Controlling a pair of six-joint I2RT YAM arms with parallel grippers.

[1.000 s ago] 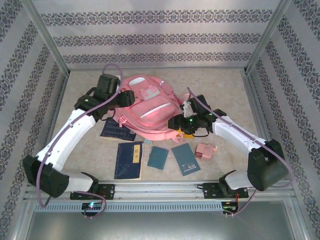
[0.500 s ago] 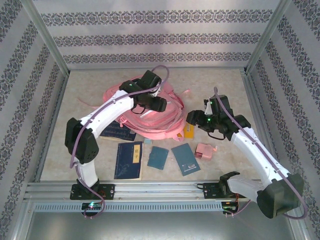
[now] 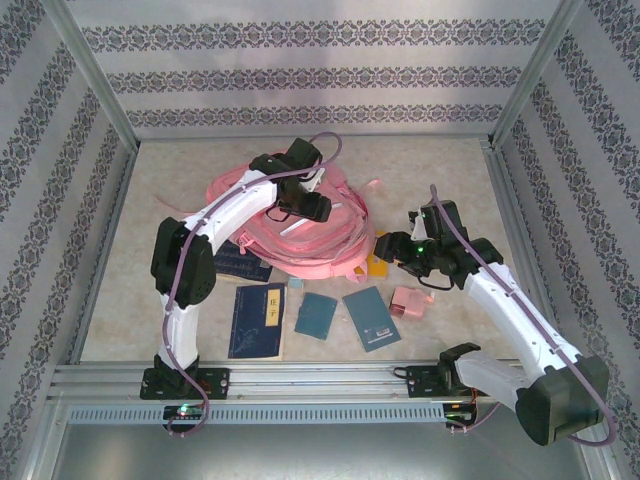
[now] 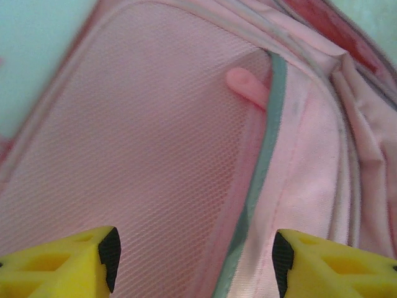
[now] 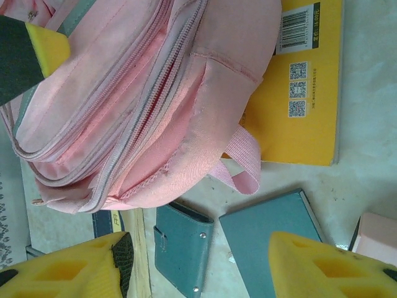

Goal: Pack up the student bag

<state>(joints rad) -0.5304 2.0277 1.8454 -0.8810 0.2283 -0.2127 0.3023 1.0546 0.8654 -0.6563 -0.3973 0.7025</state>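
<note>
The right gripper (image 5: 198, 267) hovers with its jaws parted and empty. Just below it on the table lie a teal wallet (image 5: 183, 248) and a teal notebook (image 5: 260, 223). Ahead of it, a yellow book (image 5: 307, 93) is tucked partly under the pink student bag (image 5: 124, 105). Farther back, the left gripper (image 4: 195, 261), also parted and empty, hangs close over the bag's mesh panel (image 4: 142, 155).

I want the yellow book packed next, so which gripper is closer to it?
Right. The right gripper hovers right by the yellow book, open; the left gripper is open over the middle of the student bag, farther off.
</note>
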